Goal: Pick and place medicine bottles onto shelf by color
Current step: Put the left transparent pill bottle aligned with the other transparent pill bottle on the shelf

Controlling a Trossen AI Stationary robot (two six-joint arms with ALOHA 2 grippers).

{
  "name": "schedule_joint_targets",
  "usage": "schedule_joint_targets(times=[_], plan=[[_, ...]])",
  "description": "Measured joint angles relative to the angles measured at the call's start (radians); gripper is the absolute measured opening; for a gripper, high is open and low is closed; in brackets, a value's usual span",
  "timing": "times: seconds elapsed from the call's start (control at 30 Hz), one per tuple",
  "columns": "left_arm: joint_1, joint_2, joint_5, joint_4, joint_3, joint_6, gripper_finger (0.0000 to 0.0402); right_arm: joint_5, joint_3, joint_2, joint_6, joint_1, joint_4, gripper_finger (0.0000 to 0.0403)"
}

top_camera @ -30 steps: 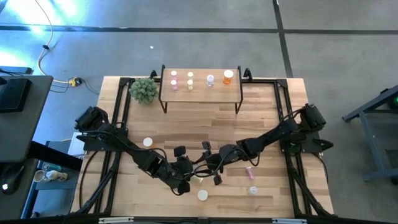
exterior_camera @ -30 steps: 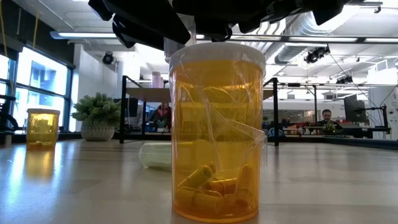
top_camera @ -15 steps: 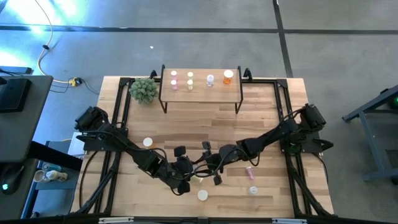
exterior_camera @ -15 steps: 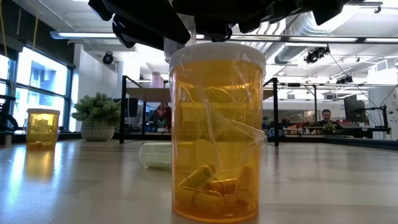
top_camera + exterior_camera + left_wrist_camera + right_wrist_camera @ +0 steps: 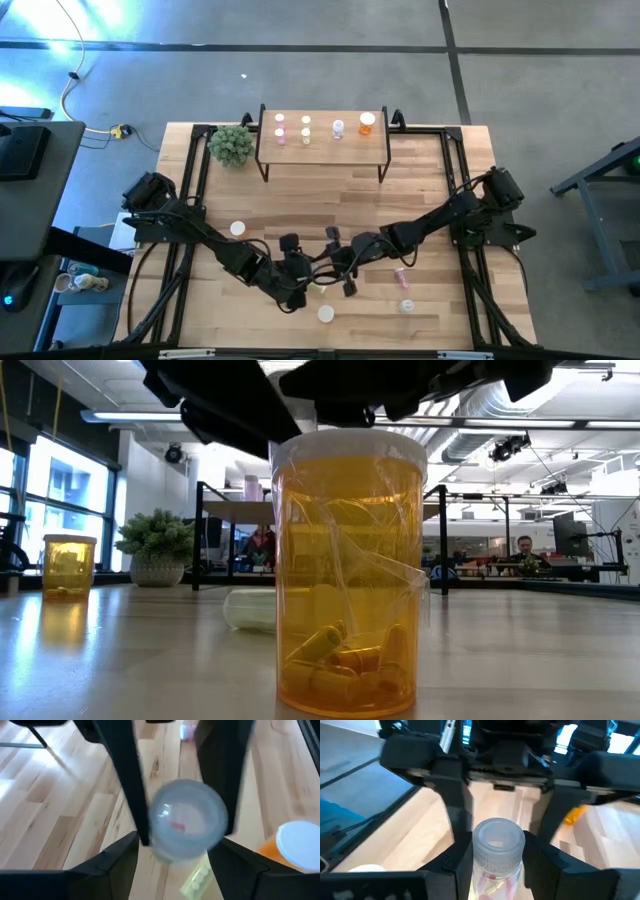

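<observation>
The surface (image 5: 420, 200) and the shelf (image 5: 322, 152) at its far edge look as they did a second ago. The shelf carries the same row of sorted bottles, well beyond both grippers.

The change is at the left gripper (image 5: 300, 290), which meets the right gripper (image 5: 338, 280) head-on near the front middle of the surface. In the low view the dark shapes overhead have shifted, and the left wrist view is smeared with motion around a clear bottle (image 5: 497, 845). The left gripper is on the move at the bottle, opening to let it go.

The right gripper has not altered. It is closed about halfway onto the clear bottle and holds it upright just below the cap. The left gripper is directly opposite it, on the bottle's far side. So the bottle sits between the two grippers and is carried by the right one.

I judge this to be a handover from left to right, nearing completion. If so, the right arm is the one to carry the clear bottle to its colour group on the shelf.

An orange bottle (image 5: 350, 580) stands untouched on the surface, just beside the left gripper on its near side.
</observation>
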Motion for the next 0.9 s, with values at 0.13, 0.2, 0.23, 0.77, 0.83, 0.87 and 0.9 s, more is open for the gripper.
schedule_joint_targets(times=[0.13,0.2,0.23,0.77,0.83,0.87,0.9], plan=[[0.000,-0.019,0.074,-0.047,0.000,-0.001,0.0231,0.037,0.000,-0.027,0.000,0.000,-0.054,0.0138],[0.000,-0.041,0.089,-0.060,0.000,-0.015,0.0231,0.052,0.000,-0.051,0.001,0.001,-0.084,0.0138],[-0.001,-0.051,0.087,-0.070,0.000,-0.019,0.0230,0.055,0.000,-0.062,0.006,0.000,-0.092,0.0138],[-0.050,-0.089,0.050,-0.143,0.001,-0.042,0.0227,0.196,0.000,-0.159,0.053,0.034,-0.215,0.0138],[-0.061,-0.098,0.045,-0.151,0.001,-0.038,0.0227,0.201,0.000,-0.169,0.055,0.036,-0.220,0.0138],[-0.066,-0.103,0.041,-0.157,0.001,-0.038,0.0227,0.205,0.000,-0.177,0.055,0.036,-0.229,0.0138],[-0.072,-0.109,0.036,-0.159,0.001,-0.037,0.0227,0.212,0.000,-0.188,0.054,0.036,-0.251,0.0138]])
